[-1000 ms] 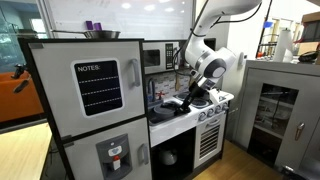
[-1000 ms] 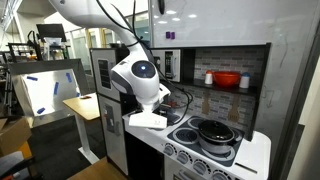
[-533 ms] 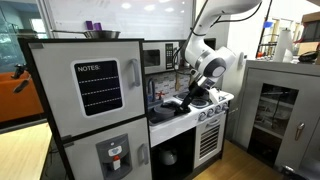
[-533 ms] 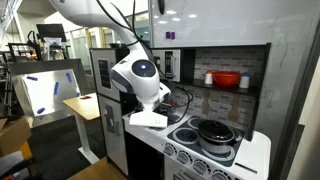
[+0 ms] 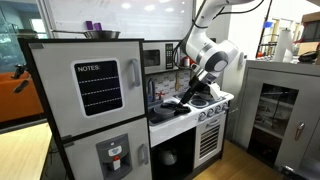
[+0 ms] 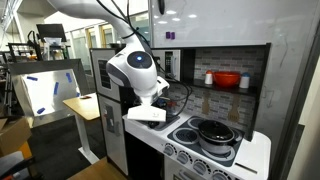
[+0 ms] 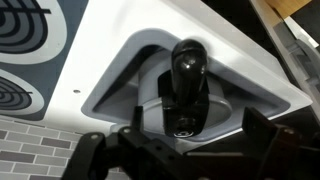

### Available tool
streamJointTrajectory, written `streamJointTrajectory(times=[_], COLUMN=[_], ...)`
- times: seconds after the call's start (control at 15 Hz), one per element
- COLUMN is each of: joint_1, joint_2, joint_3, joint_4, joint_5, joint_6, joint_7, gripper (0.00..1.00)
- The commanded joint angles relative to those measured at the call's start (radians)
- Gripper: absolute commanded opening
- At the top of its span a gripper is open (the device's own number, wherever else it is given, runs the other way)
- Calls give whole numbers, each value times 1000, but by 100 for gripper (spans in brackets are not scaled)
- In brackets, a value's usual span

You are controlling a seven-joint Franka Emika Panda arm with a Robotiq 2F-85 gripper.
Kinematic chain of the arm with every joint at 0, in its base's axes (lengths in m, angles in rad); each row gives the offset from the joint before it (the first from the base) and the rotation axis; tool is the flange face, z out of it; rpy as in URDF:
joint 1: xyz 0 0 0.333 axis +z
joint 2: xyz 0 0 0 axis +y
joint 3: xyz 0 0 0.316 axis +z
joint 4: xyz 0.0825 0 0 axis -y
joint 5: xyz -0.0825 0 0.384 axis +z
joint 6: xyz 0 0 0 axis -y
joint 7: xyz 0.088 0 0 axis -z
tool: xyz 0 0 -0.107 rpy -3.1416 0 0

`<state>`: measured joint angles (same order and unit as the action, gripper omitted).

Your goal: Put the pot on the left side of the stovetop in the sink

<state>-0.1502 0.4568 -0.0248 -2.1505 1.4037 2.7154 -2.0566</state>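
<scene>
Toy fridge up front, black "NOTES:" board on upper door, ice dispenser on lower one. Shiny steel frying pan sitting on top, two small purple things just behind it, too tiny to ID. Toy microwave tucked beside fridge. Steel cabinet with glass doors off to side. Red bowl on back shelf, two little white bottles just beside it. Tilted whiteboard with blue marks. Wood floor underneath.

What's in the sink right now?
The dark pot sits in the sink, below the open gripper. The basin floor under it is covered; whether the pot holds anything cannot be told.
</scene>
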Motion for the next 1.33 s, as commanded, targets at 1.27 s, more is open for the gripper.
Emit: streamJointTrajectory(times=[1.27], joint_1=[31], joint_2=[-238], joint_3=[5], joint_4=[-277], joint_5=[146], joint_6=[214], joint_7=[200], gripper=[100])
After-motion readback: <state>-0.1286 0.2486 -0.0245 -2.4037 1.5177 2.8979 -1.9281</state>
